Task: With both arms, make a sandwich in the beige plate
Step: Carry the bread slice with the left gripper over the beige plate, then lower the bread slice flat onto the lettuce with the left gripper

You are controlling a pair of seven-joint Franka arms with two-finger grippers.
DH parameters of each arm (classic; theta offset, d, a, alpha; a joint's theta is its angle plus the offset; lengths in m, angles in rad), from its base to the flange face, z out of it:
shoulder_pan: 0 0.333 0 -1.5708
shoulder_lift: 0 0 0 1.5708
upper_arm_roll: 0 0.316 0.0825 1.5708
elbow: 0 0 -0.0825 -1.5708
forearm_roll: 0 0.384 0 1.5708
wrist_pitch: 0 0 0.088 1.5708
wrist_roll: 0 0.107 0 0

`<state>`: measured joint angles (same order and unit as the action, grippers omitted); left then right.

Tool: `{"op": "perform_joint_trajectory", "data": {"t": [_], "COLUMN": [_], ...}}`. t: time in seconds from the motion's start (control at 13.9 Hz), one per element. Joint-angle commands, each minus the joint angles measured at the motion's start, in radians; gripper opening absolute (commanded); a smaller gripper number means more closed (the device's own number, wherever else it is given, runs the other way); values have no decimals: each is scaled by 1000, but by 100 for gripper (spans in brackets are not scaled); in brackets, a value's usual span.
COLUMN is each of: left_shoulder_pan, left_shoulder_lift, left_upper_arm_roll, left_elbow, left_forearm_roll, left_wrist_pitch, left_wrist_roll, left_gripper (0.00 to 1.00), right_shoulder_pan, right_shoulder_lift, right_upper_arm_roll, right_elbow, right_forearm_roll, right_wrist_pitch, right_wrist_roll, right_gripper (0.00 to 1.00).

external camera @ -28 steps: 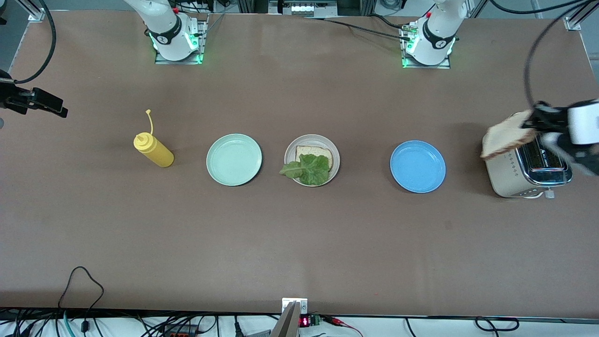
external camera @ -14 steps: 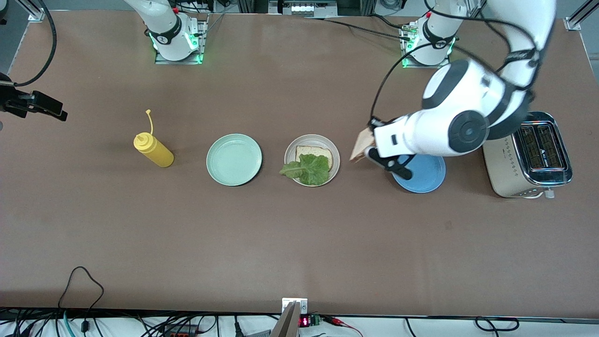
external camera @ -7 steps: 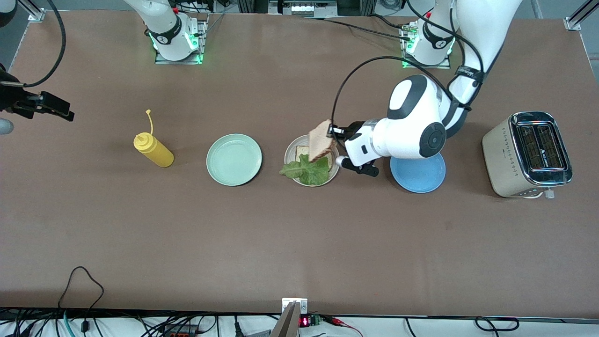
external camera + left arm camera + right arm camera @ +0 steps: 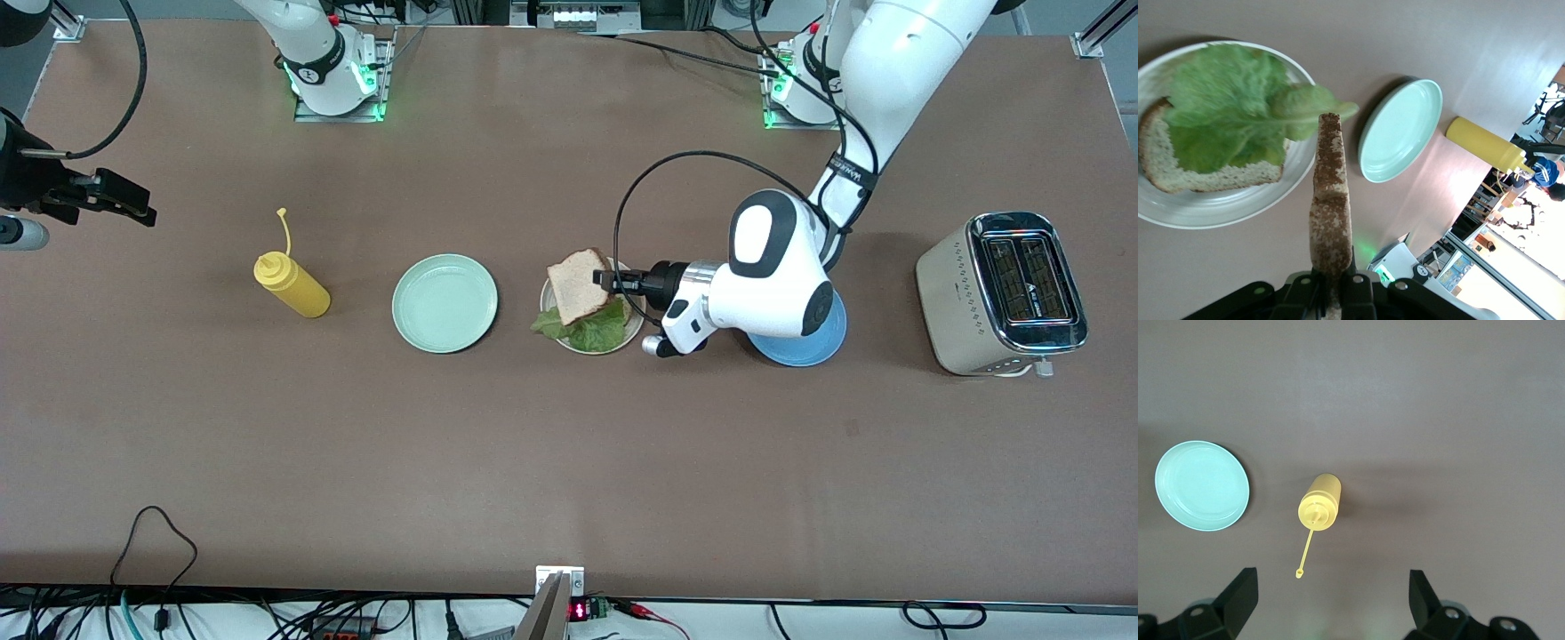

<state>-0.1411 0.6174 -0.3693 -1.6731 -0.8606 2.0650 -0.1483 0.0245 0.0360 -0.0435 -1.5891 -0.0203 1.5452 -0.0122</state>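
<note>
The beige plate (image 4: pixel 637 327) sits mid-table with a bread slice (image 4: pixel 1185 175) on it and a ruffled lettuce leaf (image 4: pixel 594 332) on top of that slice. My left gripper (image 4: pixel 606 281) hovers over the plate's edge on the side toward the left arm's end, shut on a second bread slice (image 4: pixel 580 284). That slice is tilted and covers part of the plate. In the left wrist view the held slice (image 4: pixel 1330 193) stands edge-on between the fingers, over the plate rim (image 4: pixel 1218 217) and beside the lettuce (image 4: pixel 1225 107). My right gripper (image 4: pixel 120 200) waits open at the right arm's end of the table.
A mint green plate (image 4: pixel 444 303) and a yellow squeeze bottle (image 4: pixel 298 286) lie toward the right arm's end. A blue plate (image 4: pixel 800 352), partly under the left arm, and a toaster (image 4: pixel 1000 293) lie toward the left arm's end.
The left arm has carried the bread slice from the toaster, across the blue plate, to over the beige plate, and lowered it toward the lettuce. The right gripper has drifted slightly.
</note>
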Motion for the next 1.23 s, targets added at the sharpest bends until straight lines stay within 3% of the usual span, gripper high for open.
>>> {"op": "perform_joint_trajectory", "data": {"t": [0.0, 0.86, 1.15], "left_shoulder_pan": [-9, -3, -11], "left_shoulder_lift": [34, 54, 64], "left_upper_arm_roll": [32, 30, 30], "left_elbow": [9, -24, -24], "left_forearm_roll": [-29, -32, -187], "left_wrist_pitch": [13, 26, 17], "left_wrist_roll": [82, 421, 492], "left_gripper": [0, 0, 0], "right_shoulder_pan": [3, 0, -1], "right_shoulder_lift": [-10, -7, -8], "right_upper_arm_roll": [-4, -6, -4], "right_elbow": [-2, -8, -8], "right_forearm_roll": [3, 2, 2], "right_wrist_pitch": [3, -17, -19], "right_wrist_roll": [5, 5, 5], "right_gripper": [100, 100, 100]}}
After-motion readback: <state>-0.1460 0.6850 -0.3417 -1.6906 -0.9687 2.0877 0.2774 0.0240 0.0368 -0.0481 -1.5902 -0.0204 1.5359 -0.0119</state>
